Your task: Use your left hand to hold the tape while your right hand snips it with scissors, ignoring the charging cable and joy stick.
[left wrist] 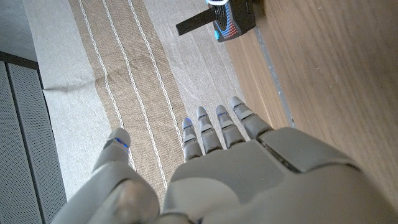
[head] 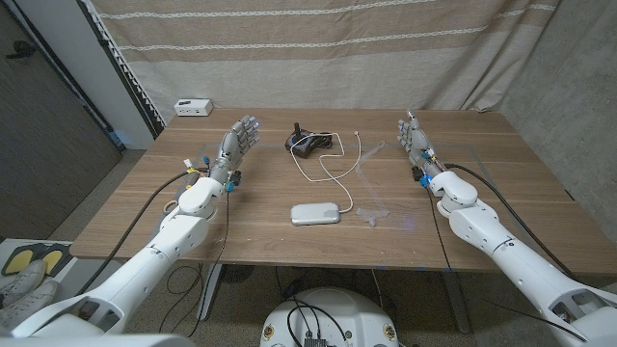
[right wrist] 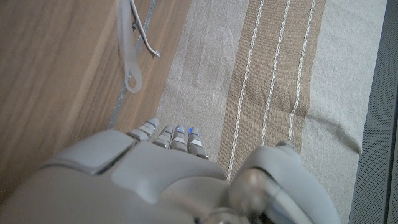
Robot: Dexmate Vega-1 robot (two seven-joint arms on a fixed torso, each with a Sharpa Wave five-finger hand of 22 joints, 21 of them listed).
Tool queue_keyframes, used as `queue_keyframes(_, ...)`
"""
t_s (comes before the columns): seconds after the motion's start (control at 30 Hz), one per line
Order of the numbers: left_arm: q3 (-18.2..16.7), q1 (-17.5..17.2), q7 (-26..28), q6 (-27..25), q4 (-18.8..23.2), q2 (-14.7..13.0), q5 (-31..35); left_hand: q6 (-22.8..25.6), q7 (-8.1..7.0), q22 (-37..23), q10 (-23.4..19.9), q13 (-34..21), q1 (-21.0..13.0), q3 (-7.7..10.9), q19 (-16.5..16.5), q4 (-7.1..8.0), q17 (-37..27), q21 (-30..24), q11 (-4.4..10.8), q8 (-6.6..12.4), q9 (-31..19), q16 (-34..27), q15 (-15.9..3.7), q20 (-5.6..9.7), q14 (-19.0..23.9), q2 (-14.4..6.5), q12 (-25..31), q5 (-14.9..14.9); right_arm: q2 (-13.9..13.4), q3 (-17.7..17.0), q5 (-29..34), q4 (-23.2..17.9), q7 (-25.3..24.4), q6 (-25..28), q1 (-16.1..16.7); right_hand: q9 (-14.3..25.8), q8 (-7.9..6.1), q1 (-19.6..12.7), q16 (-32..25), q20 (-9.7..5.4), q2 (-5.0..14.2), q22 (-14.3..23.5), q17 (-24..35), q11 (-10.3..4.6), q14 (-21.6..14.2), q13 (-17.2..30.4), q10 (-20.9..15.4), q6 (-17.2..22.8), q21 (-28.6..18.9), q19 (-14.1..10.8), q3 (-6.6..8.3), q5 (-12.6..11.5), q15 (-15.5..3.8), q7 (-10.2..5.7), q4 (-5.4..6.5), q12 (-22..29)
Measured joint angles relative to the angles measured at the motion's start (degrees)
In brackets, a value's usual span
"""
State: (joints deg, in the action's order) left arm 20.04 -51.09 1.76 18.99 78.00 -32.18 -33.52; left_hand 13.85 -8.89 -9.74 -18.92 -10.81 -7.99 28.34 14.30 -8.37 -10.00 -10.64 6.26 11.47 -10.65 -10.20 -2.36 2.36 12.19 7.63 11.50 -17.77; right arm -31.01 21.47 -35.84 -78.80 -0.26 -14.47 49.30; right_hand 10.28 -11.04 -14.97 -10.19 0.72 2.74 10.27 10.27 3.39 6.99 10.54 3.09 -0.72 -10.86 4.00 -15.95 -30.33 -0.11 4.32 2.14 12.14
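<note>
While nothing is in my grasp yet, I judge the job to be at its very start. My left hand (head: pixel 239 140) stands in the left middle of the head view and my right hand (head: pixel 416 143) in the right middle, both with fingers straight, slightly apart and empty.

Between them, at the upper centre, sit the joystick (head: pixel 303 142) and the white cable (head: pixel 333 162), which I leave alone. Just right of centre lies a faint clear strap with a looped end. Lower, beside the white pad (head: pixel 317 213), is another clear bit, likely the tape (head: pixel 370 214), though it is too faint to be sure.

Next, I think, my left hand must cross toward the lower centre for the tape, while my right stays still and open.
</note>
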Motion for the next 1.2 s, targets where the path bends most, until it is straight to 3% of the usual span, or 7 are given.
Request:
queue_keyframes(0.13, -0.07, -0.40, 1.06, 0.00, 0.73, -0.33, 0.84, 0.81, 0.81, 0.00, 0.42, 0.00, -0.11, 0.00, -0.85, 0.00, 0.00, 0.00, 0.14, 0.21, 0.00, 0.26, 0.01, 0.03, -1.16, 0.11, 0.00, -0.35, -0.15, 0.00, 0.19, -0.15, -0.12, 0.00, 0.05, 0.00, 0.00, 0.00, 0.00, -0.32, 0.00, 0.00, -0.09, 0.31, 0.55, 0.00, 0.31, 0.00, 0.00, 0.32, 0.00, -0.01, 0.49, 0.00, 0.00, 0.00)
queue_keyframes(0.27, -0.14, -0.87, 2.28, -0.03, 1.61, -0.90, 2.09, 0.40, 1.31, 0.00, 1.69, 0.00, -0.11, -0.02, -1.65, -0.02, -0.02, 0.00, 0.18, -0.04, 0.00, 0.26, 0.32, -0.20, -2.26, 0.11, -0.30, -0.35, -0.22, 0.00, 0.35, -0.17, -0.12, -0.01, 0.06, -0.01, 0.00, 0.00, 0.00, -0.43, 0.00, 0.00, -0.15, -0.53, 1.49, 0.00, 1.15, 0.07, 0.00, 0.80, 0.00, -0.01, -0.45, -0.38, 0.00, -0.25)
queue_keyframes(0.97, -0.12, -3.32, 11.59, -4.18, 7.16, -4.33, 12.65, -0.34, 1.94, 0.01, 2.86, 0.01, 0.95, -1.20, -2.36, 0.39, -0.01, 0.00, 0.13, -0.25, -0.01, 0.26, 0.33, -0.30, -3.49, 1.17, -0.30, -0.68, -0.71, 0.27, 0.83, -0.37, 0.07, -0.27, 0.01, -0.01, 0.00, -0.22, 0.00, -0.82, 0.22, -0.01, -0.14, -1.46, 2.51, -0.01, 1.63, -0.41, 0.00, 1.43, 0.00, -0.01, -1.39, -0.86, 0.00, -0.28)
queue_keyframes(1.0, -0.26, -4.52, 12.06, -4.52, 9.72, -5.71, 13.12, -0.34, 1.94, 0.01, 2.86, 0.01, 0.95, -1.20, -2.36, 0.39, -0.01, 0.00, 0.13, -0.25, -0.01, 0.26, 0.33, -0.30, -3.49, 1.17, -0.30, -0.68, -0.73, 0.27, 0.96, -0.38, 0.20, -0.27, 0.01, -0.01, 0.00, -0.22, 0.00, -0.82, 0.22, -0.01, -0.14, -1.66, 2.66, -0.01, 1.83, -0.41, 0.00, 1.43, 0.00, -0.01, -1.23, -0.86, 0.00, -0.28)
queue_keyframes(1.2, -0.67, -5.78, 14.12, -6.10, 12.32, -6.78, 15.04, -0.34, 1.93, 0.01, 2.83, 0.01, 1.18, -1.61, -3.20, 0.45, 0.00, 0.28, 0.11, -0.25, -0.01, 0.26, 0.35, -0.32, -4.12, 1.40, -0.30, -0.88, -1.01, 0.28, 1.08, -0.40, 0.41, -0.18, 0.01, -0.01, 0.00, -0.22, 0.00, -0.71, 0.22, -0.01, -0.14, -1.89, 2.66, -0.01, 1.61, -0.41, 0.00, 1.96, 0.00, -0.15, -1.23, -0.86, 0.00, -0.28)
